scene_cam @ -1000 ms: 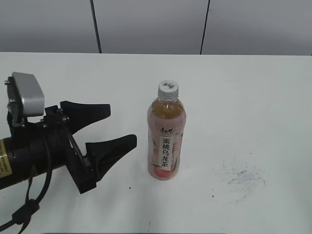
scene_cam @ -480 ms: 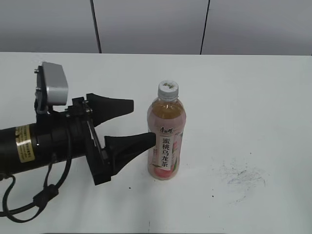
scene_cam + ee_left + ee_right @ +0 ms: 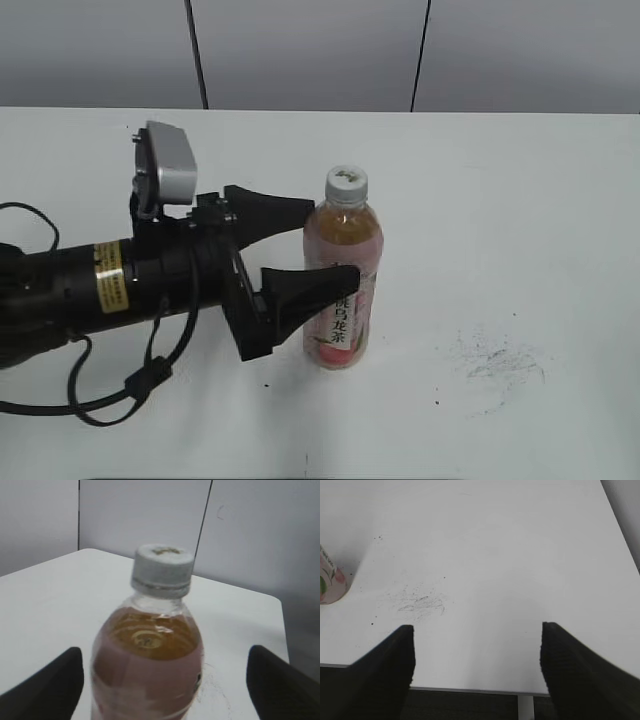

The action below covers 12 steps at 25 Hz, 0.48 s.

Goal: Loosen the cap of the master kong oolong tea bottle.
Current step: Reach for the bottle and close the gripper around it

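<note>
- Right gripper (image 3: 477, 672) wide open, two black fingers (image 3: 382, 675) at the bottom corners, nothing between them.
- Both fingers hang above the near edge of the white desk (image 3: 485, 545).
- Grey scuff mark (image 3: 419, 601) on the desk, up and right of the left finger.
- Master kong oolong tea bottle (image 3: 330, 582): only the base shows at the left edge, pink label, standing on the desk well apart from the fingers.
- Dark floor below the desk edge.

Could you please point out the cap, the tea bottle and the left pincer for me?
cap (image 3: 346, 184): exterior view, on its ribbed side.
tea bottle (image 3: 345, 226): exterior view, on the amber shoulder above the label.
left pincer (image 3: 322, 246): exterior view, midway between its two black fingertips.
</note>
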{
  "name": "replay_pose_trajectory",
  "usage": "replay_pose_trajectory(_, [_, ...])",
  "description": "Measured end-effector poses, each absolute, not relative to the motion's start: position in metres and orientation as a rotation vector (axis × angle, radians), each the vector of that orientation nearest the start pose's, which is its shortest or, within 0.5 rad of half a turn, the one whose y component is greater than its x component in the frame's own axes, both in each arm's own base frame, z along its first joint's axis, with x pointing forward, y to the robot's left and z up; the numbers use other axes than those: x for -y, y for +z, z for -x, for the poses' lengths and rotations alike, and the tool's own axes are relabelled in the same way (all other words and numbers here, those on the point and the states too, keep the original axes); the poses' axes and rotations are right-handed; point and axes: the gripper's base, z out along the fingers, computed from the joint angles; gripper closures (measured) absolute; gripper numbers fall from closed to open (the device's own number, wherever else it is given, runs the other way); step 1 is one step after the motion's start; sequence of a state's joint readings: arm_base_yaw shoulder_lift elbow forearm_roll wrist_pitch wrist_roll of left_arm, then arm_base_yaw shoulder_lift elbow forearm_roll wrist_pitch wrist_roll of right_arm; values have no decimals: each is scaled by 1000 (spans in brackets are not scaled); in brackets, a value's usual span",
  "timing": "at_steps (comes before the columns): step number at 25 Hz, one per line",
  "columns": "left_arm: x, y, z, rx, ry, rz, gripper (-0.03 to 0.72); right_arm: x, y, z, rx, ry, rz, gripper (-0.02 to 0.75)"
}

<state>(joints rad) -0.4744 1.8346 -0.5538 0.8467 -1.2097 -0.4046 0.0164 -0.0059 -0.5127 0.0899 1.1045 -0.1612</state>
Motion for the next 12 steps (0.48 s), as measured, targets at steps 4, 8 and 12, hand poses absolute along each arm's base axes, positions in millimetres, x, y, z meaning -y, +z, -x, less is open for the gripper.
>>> replay_pose_trajectory(4, [204,145,-231,-1501,-1046,-953,96,-7,277,9,-2057,19,191,151])
replay_pose_trajectory(8, [213,140,-240,-1501,-1049,-938,96,-7,277,9,-2057,19,191,151])
replay_pose_trajectory(12, [219,138,-248,-1490,-1048,-938,99,-7,277,9,-2057,20,191,151])
